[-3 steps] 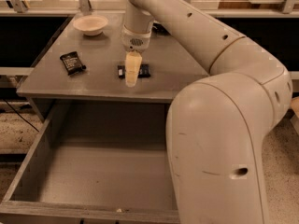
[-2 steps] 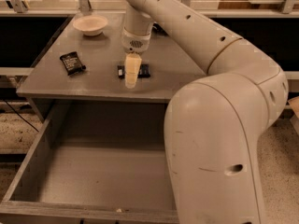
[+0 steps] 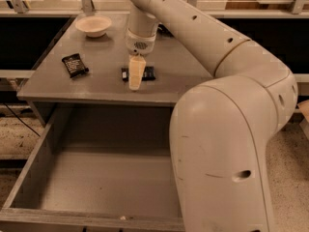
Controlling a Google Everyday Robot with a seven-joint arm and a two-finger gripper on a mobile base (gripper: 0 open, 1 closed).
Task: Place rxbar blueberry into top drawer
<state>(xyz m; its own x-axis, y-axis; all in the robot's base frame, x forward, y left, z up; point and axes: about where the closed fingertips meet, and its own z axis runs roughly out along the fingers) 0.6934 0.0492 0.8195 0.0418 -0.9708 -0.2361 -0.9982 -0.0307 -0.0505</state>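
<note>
atop grey cabinet (image 3: 96,83), i'm poising pale gripper (image 3: 136,79) over flat navy wrapped rxbar blueberry (image 3: 149,73), grip i cannot tell; open grey wood-grain top drawer (image 3: 96,178) awaiting bar.

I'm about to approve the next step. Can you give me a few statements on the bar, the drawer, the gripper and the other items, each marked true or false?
1. The top drawer is pulled open. True.
2. The rxbar blueberry lies inside the drawer. False: it lies on the cabinet top.
3. The gripper is down over the middle of the rxbar blueberry. True.
4. The bowl stands at the front right of the cabinet top. False: it stands at the back left.
5. The black packet lies to the left of the rxbar blueberry, apart from it. True.
</note>
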